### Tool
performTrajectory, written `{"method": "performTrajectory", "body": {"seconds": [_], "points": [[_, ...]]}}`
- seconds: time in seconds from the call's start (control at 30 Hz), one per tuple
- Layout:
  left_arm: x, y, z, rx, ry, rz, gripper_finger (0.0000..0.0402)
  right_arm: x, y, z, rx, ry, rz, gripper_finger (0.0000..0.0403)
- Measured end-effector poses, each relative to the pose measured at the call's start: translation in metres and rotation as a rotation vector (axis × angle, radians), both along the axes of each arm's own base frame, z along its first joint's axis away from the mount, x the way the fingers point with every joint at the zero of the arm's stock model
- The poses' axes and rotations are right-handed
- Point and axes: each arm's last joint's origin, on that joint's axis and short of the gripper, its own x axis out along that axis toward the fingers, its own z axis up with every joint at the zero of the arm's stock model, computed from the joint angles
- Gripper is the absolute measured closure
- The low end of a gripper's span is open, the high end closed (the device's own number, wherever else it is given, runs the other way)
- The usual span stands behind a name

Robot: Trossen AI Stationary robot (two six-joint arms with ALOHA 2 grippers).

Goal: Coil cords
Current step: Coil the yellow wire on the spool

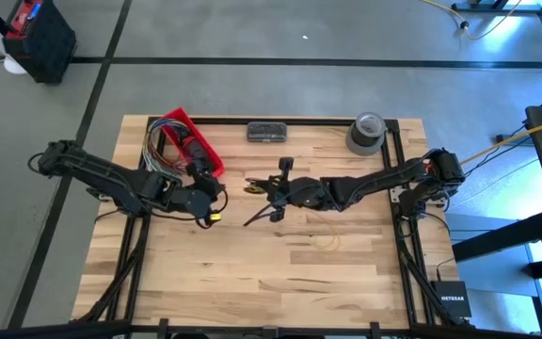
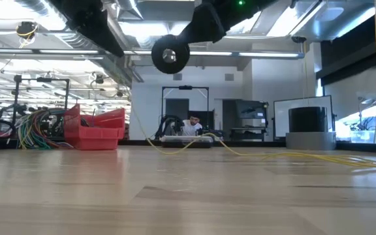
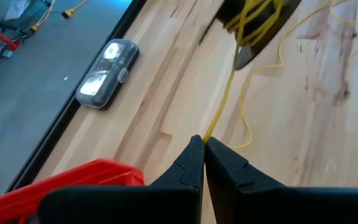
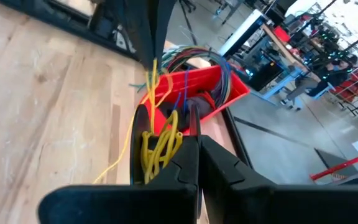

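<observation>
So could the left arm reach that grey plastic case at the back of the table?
Probably not right now. The left gripper is shut on the cord, so it is busy. The grey case lies in the open with nothing on it.

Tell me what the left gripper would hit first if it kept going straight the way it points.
Probably the black spool of yellow cord in the right gripper; the left gripper is shut on that cord, which runs straight to it. Depth is unclear.
</observation>
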Motion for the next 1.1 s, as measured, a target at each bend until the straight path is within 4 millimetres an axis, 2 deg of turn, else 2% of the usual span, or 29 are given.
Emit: {"method": "performTrajectory", "body": {"seconds": [0.17, 0.3, 0.43, 0.57, 0.97, 1.1], "points": [[0.000, -0.008, 0.012, -0.004, -0.101, -0.063, 0.0396, 0.002, -0.004, -0.011, -0.005, 0.058, -0.013, 0.0397], [0.013, -0.017, 0.023, -0.009, -0.251, -0.132, 0.0396, 0.011, -0.010, -0.023, -0.005, 0.042, -0.053, 0.0397], [0.024, -0.022, 0.015, -0.025, -0.239, -0.184, 0.0396, 0.014, -0.014, -0.026, -0.001, 0.010, -0.124, 0.0397], [0.033, -0.017, 0.012, -0.028, -0.250, -0.160, 0.0396, 0.016, -0.014, -0.020, -0.002, -0.061, -0.170, 0.0397], [0.068, -0.015, -0.001, 0.011, -0.325, -0.183, 0.0396, 0.019, -0.012, -0.011, 0.155, -0.221, -0.140, 0.0397], [0.076, -0.010, -0.010, 0.042, -0.276, -0.189, 0.0396, 0.019, -0.012, -0.008, 0.170, -0.248, -0.142, 0.0397]]}}
